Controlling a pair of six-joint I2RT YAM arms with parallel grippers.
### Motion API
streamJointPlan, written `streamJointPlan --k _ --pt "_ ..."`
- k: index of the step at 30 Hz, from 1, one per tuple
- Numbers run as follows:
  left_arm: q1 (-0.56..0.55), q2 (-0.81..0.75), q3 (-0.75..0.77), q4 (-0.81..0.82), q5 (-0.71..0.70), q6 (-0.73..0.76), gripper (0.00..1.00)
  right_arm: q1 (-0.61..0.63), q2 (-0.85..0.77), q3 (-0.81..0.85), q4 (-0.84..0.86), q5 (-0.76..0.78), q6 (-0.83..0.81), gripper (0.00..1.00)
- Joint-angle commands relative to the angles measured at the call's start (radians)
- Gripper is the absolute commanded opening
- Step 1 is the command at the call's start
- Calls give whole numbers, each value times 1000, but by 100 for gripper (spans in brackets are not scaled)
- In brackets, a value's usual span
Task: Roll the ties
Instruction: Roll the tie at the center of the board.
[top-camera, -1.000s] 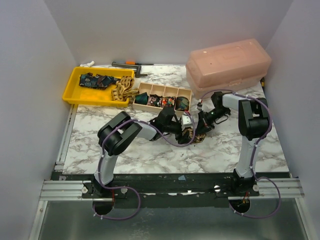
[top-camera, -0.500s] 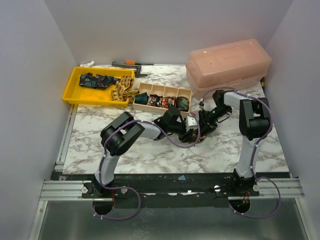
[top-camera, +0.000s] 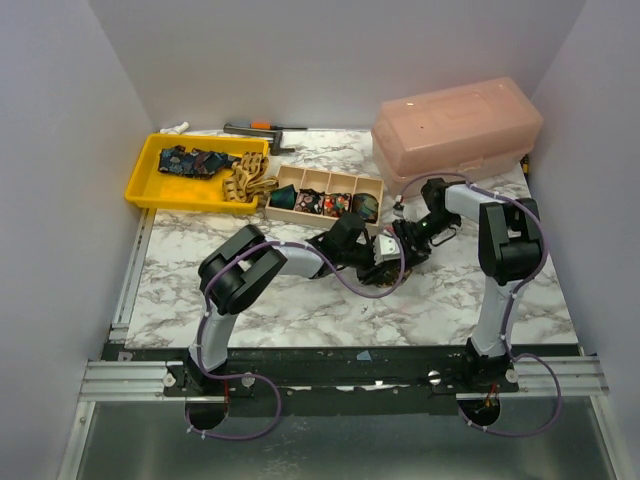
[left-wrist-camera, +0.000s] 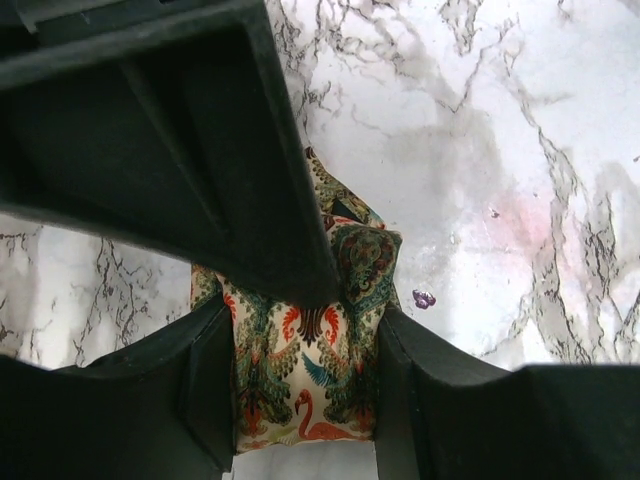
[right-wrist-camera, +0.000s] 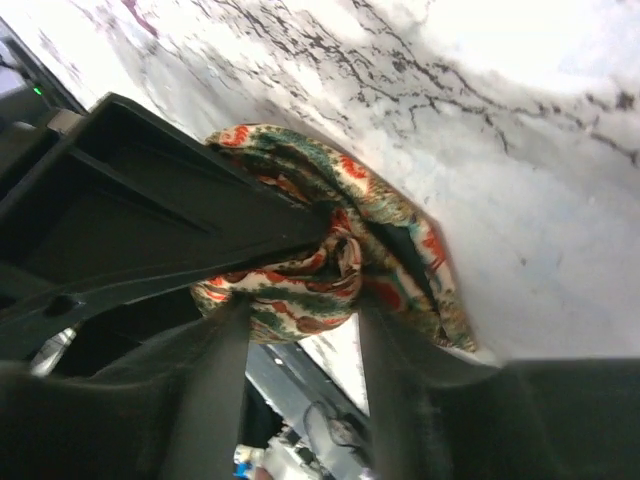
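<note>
Green-and-red patterned tie (left-wrist-camera: 300, 390), rolled into a coil, sits pinched at the middle of the bench (top-camera: 300, 300), near the wooden organiser (top-camera: 330, 173).
Left jaws are clamped on the coil's sides; right jaws stand apart astride it, crowding close. With one pinch alone likely holding slippery cloth, the loose outer flap could spring and unwind, and a right finger pulled away carelessly could snag a fold and drag the roll open.

A rolled tie (left-wrist-camera: 305, 380), cream with green and red birds, is a plump coil at the centre. A dark blue tie (top-camera: 190, 160) and a tan tie (top-camera: 248, 182) lie loose, back left.
</note>
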Motion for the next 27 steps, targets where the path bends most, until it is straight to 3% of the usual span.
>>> streamJointPlan --k 1,4,5,10,16,20,25,26,27 --pt "7 38 -27 -218 -60 33 47 7 78 -6 65 100 8 34" --pt "7 27 -31 -190 -37 24 54 6 94 -15 88 171 -5 2" --pt "10 22 -31 -174 -25 18 55 4 94 -20 93 194 -13 0" --pt "32 -2 -49 -6 95 -65 62 -36 113 -52 114 230 -75 0" --pt "32 23 -76 219 170 -132 63 -60 174 -30 135 269 -99 0" --pt "16 67 -15 172 133 -115 54 -60 186 -19 141 271 -87 0" --pt "1 92 27 -39 40 -22 38 -60 138 -12 107 235 -82 0" --pt "-1 91 20 -84 15 7 33 -61 121 -2 90 232 -75 2" --pt "-1 87 9 -112 -7 26 29 -65 109 12 52 217 -73 13"
